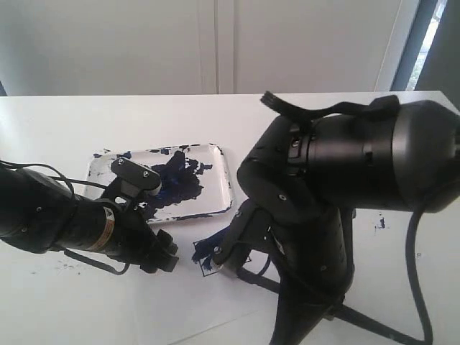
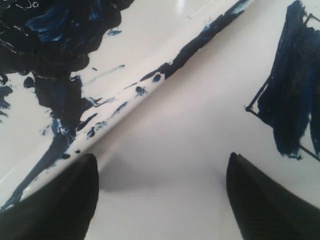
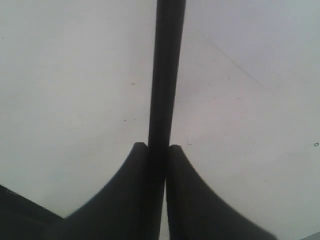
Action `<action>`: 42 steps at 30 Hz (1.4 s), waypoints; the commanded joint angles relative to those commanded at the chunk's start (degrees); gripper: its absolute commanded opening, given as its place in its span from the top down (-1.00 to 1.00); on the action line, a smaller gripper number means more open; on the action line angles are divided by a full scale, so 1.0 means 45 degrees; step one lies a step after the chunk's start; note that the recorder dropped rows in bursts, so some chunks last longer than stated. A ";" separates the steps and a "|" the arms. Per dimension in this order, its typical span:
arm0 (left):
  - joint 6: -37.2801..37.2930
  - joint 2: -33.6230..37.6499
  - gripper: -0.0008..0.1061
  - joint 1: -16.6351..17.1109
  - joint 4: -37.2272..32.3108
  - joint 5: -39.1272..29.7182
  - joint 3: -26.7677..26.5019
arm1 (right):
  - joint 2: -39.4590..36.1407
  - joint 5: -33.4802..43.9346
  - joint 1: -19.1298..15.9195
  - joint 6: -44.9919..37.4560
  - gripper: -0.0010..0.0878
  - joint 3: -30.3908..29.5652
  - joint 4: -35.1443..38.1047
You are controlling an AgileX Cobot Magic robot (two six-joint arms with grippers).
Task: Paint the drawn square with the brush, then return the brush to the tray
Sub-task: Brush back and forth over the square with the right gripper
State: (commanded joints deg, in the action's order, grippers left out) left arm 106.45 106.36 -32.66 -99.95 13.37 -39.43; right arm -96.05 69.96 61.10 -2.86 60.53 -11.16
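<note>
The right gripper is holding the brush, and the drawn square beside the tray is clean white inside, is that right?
Not quite. The drawn square is not clean white: the left wrist view shows dark blue strokes across its inside. The rest holds: the right gripper is shut on the brush, and the square lies beside the tray.

White surface [image 1: 108,122] out front with a small blue paint smudge [image 1: 380,223] off right, pale wall [image 1: 144,43] behind, window strip [image 1: 431,36] top right.

1 tray [image 1: 213,190], 1 brush [image 3: 162,75], 1 sq [image 2: 289,97]
</note>
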 joint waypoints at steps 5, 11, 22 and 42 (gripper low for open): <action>0.0020 0.0000 -0.42 0.0000 0.0000 0.0027 0.0000 | 0.0000 0.0000 0.0183 0.0000 0.98 0.0000 -0.0054; 0.0028 0.0000 -0.42 0.0000 0.0000 0.0083 0.0000 | 0.0000 0.0000 0.0183 0.0458 0.98 0.0000 -0.1764; 0.0028 0.0000 -0.42 0.0000 0.0000 0.0107 0.0000 | -0.0023 0.0000 -0.0388 0.0636 0.98 0.0000 -0.2203; 0.0052 0.0000 -0.42 0.0000 0.0000 0.0108 0.0000 | -0.0023 0.0000 -0.0881 0.0540 0.98 0.0000 -0.1928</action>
State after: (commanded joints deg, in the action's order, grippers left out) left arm 106.69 106.36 -32.66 -99.95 13.86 -39.43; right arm -96.16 69.96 57.13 -0.43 60.53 -19.84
